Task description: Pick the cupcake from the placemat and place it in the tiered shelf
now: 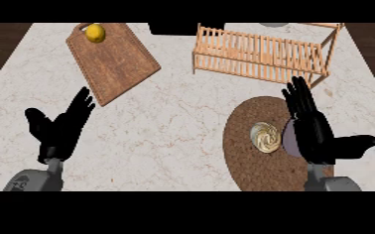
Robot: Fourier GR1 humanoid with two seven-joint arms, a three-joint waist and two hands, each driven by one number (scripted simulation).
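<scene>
My two hands, left (62,126) and right (311,126), are black on grey forearms. The counter (176,124) is pale cream marble with faint brownish veins. On the near right lies a round dark brown speckled placemat (245,139), holding a cupcake (265,137) with creamy beige swirled frosting. Far right stands a light orange-tan wooden tiered shelf (256,54). Far left, a reddish-brown grained cutting board (117,62) carries a yellow lemon (95,32)
</scene>
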